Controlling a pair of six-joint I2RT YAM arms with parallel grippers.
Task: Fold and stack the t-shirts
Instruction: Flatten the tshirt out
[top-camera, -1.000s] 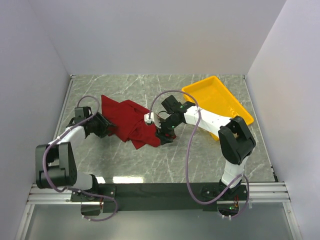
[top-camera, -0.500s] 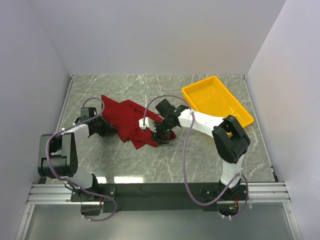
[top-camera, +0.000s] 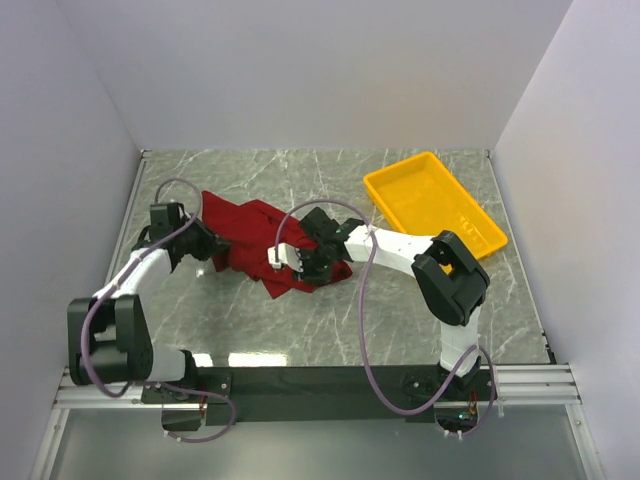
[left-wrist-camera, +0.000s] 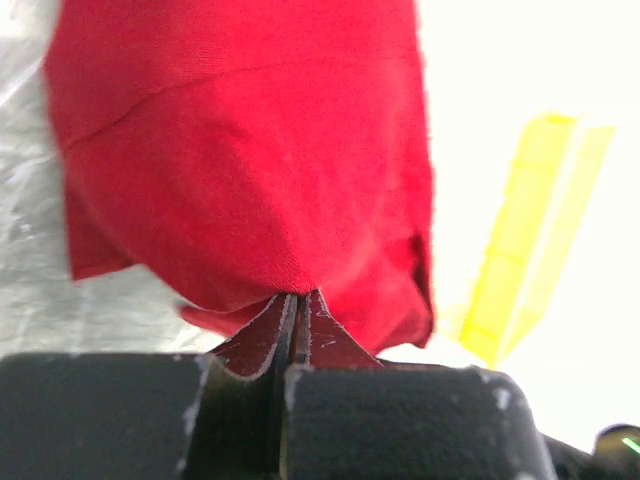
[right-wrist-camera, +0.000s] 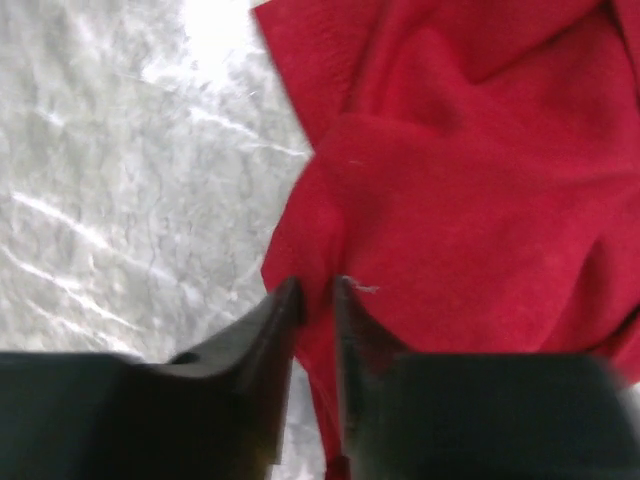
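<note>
1. The table (top-camera: 330, 320) is grey marble-look. The t-shirt (top-camera: 255, 245) lies bunched on it, around 10 o'clock from the middle in the top view.
2. Handling-wise, I'd bet the t-shirt is light, floppy and not slippery. It'll sag and drag wherever it isn't held, so grab the outer hems or shoulders rather than the piled-up middle.
3. Looks: plain dark red with soft folds and creases all over, nowhere near flat. I can't spot a neck label.
4. The yellow tray (top-camera: 430, 158) sits at 2 o'clock, well apart from the cloth.
5. The left gripper (top-camera: 213, 247) is at the shirt's 9 o'clock edge. Its fingers are pressed together on a bit of red cloth (left-wrist-camera: 240, 150), which lifts off from the tips (left-wrist-camera: 298, 300).
6. The right gripper (top-camera: 300, 262) is at the shirt's 4 o'clock edge. Its fingers (right-wrist-camera: 315, 290) are nearly together astride a fold, but I can't tell if it's actually biting.
</note>
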